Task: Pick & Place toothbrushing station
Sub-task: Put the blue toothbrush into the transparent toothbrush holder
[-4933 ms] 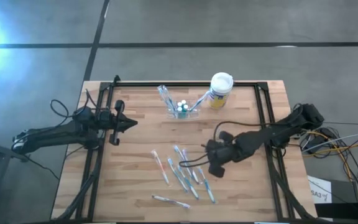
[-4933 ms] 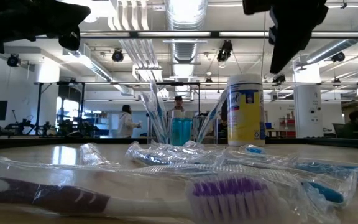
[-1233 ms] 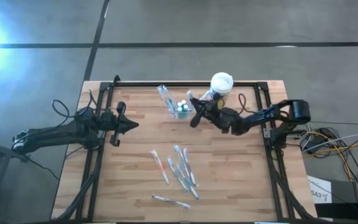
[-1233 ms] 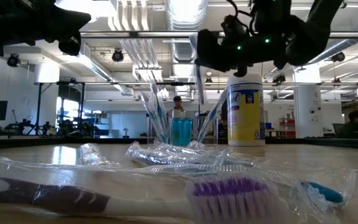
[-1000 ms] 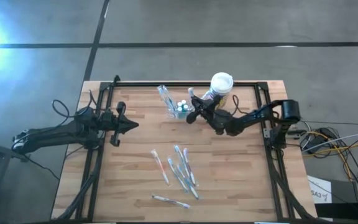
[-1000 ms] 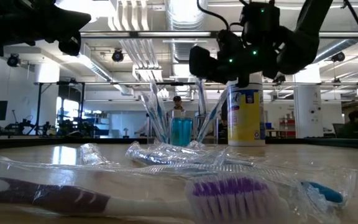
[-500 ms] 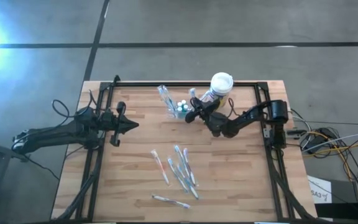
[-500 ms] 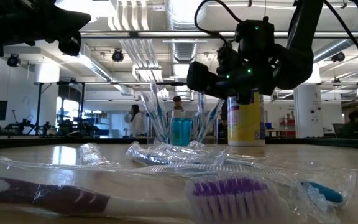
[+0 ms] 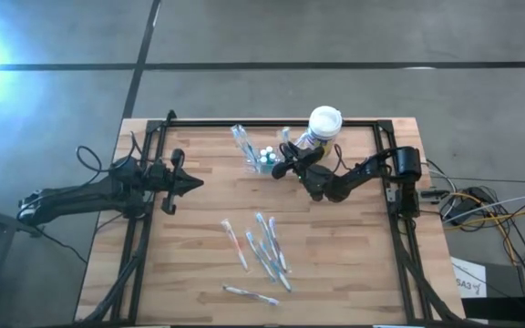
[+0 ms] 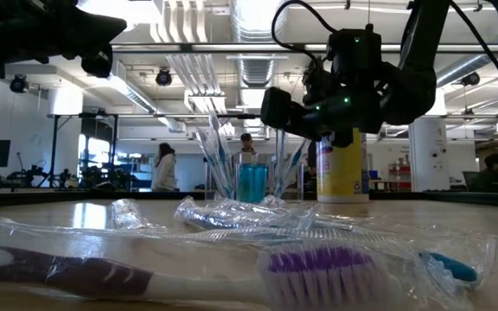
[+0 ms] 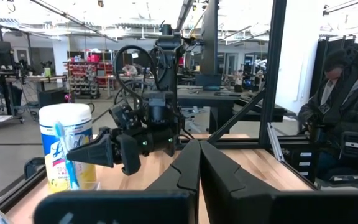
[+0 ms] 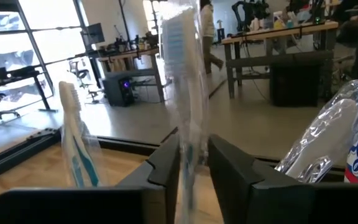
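**A:** How far along is the job?

**B:** Partway, I judge. The clear holder (image 9: 264, 160) stands at the back of the table (image 9: 199, 273), just beside the white-lidded canister (image 9: 323, 130), with several wrapped brushes already upright in it. The right gripper (image 9: 281, 169) hovers just beside the holder. From its wrist, a wrapped toothbrush (image 12: 182, 93) stands upright between its fingers, which are slightly parted; whether they grip it or are letting go, I cannot tell.

**A:** What is left?

**B:** A loose cluster of wrapped brushes (image 9: 264, 251) lies on the front half of the table, with one more (image 9: 250, 294) apart near the front edge. Those look yet to be placed.

**A:** And the other arm?

**B:** The left gripper (image 9: 194, 182) waits over the left side of the table, its fingers closed together on nothing.

**A:** The surface and room?

**B:** A light butcher-block table inside a black metal frame, on grey concrete. Beyond it is an open workshop with bright ceiling lights, ducting, desks and monitors. A person (image 10: 163, 168) stands far back; another, in a dark jacket (image 11: 337, 87), sits near the frame.
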Tool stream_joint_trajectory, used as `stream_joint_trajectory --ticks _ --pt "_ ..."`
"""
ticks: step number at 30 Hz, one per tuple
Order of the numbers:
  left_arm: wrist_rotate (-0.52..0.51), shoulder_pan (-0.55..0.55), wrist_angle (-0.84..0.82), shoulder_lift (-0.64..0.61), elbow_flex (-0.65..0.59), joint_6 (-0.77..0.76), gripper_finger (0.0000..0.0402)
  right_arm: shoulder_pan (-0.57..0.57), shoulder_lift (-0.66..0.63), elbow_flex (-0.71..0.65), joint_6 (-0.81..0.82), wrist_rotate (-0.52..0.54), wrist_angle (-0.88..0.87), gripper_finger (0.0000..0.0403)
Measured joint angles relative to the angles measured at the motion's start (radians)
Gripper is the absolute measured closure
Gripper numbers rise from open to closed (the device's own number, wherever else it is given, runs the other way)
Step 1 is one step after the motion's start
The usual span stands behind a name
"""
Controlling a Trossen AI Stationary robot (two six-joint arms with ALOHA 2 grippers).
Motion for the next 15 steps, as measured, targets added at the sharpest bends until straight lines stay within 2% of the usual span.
stream_joint_trajectory --ticks 7,15 --pt "0.000 0.000 0.000 0.000 0.000 -0.011 0.0386 0.014 0.000 0.000 0.015 0.000 0.000 0.0278" --pt "0.000 0.000 0.000 0.000 0.000 -0.012 0.0390 0.036 -0.032 0.000 -0.069 0.001 -0.001 0.0267"
